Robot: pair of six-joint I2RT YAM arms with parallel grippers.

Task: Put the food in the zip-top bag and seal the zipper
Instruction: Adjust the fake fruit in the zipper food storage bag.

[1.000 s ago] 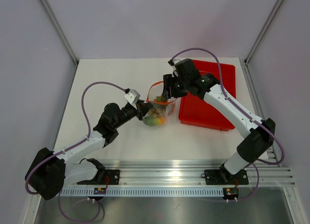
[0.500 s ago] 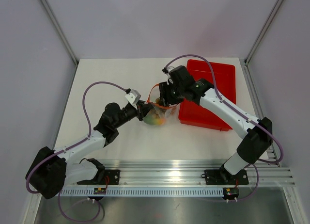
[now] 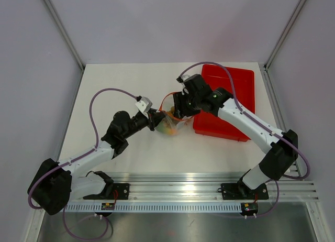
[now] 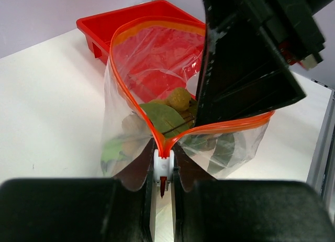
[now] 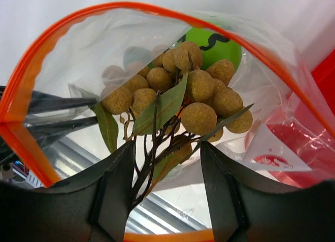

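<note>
Left claw (image 4: 163,174): clamped shut on the small white end piece (image 4: 163,166) of the thin orange-red zipper strip (image 4: 157,24), at the left end of the small clear crinkly zip-top bag (image 4: 131,106). Right claw (image 5: 166,153): fingers held apart, nothing seen pinched. It is poked down into the gaping mouth from the far-right side.

Bag is found mid-way across the white table (image 3: 115,85), between the two claws, just left of the red rectangular plastic tray (image 3: 230,95). All food is judged to be inside:
- The bunch of tan-brown balls (image 5: 201,103), with leaves, is right under the right claw. Its stems run up between the fingers; contact cannot be told.
- The round bright-green fruit (image 5: 217,48) is behind it.
- The green-and-orange mango shape (image 3: 167,129) is glimpsed through the plastic from above.

Relation that matters: the zipper's long axis runs roughly left-to-right, from the left claw's pinch toward the tray. The two strip halves are splayed in a V from that pinch, and the right claw sits between them.

Loading is judged done; sealing is not begun. The free right end of the strip is nearer the right arm, so the closing run would be expected from it, with the left end anchored. First the right claw would have to be lifted clear of the mouth, or the halves cannot be brought together. Risk: stems snagged on the way out, bag tugged off the pinch.
</note>
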